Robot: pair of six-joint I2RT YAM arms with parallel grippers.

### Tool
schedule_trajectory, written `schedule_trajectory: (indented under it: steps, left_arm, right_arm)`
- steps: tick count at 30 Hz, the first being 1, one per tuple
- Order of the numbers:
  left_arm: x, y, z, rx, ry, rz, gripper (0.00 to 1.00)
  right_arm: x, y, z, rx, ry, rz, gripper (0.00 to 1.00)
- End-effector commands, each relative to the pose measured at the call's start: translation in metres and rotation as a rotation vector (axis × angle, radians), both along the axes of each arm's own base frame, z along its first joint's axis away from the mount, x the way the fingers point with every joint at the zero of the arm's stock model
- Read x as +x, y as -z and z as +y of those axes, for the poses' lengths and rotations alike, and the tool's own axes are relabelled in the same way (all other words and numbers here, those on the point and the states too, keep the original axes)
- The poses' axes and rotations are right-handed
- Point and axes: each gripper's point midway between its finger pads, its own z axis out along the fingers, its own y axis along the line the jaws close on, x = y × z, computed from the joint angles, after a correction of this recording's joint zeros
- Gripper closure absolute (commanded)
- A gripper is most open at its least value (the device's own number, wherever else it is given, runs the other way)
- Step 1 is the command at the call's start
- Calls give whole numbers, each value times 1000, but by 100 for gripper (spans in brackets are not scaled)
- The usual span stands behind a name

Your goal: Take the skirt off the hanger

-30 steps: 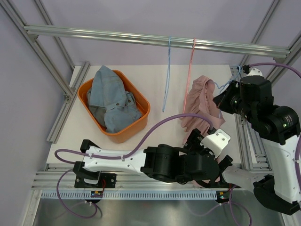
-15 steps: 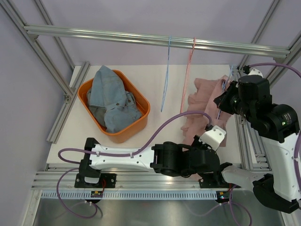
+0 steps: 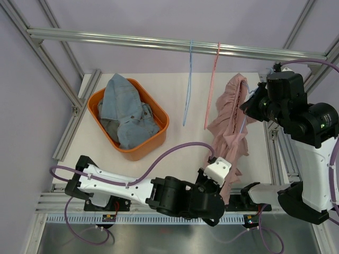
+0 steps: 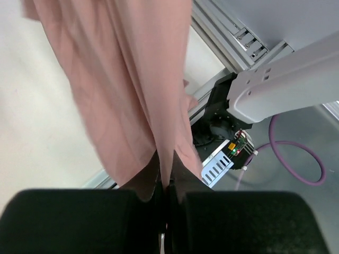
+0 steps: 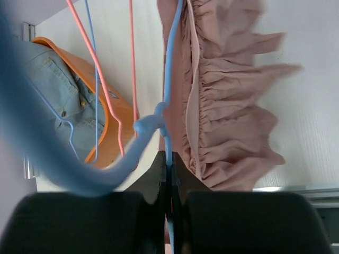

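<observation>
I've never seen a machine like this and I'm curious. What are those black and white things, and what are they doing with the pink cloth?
They are two robot arms bolted to a table. One picture looks down from above; the other two come from little cameras on each wrist. The right hand pinches a blue hanger, holding up the pink skirt. The left hand pinches the skirt's lower part. An orange basket holds denim clothes.

We lose the top of the skirt (image 4: pixel 122 79) past the left wrist view's upper edge, and the blue hanger (image 5: pixel 170 69) has its hook blurred in the right wrist view.
</observation>
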Motion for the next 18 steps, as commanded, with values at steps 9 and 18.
schedule_trajectory:
  steps: [9, 18]
  left_arm:
    - [-57, 13, 55, -8, 31, 49, 100]
    - [-149, -11, -3, -79, 271, 16, 100]
  right_arm:
    - [34, -38, -18, 4, 151, -199, 100]
    - [46, -24, -18, 24, 207, -183, 100]
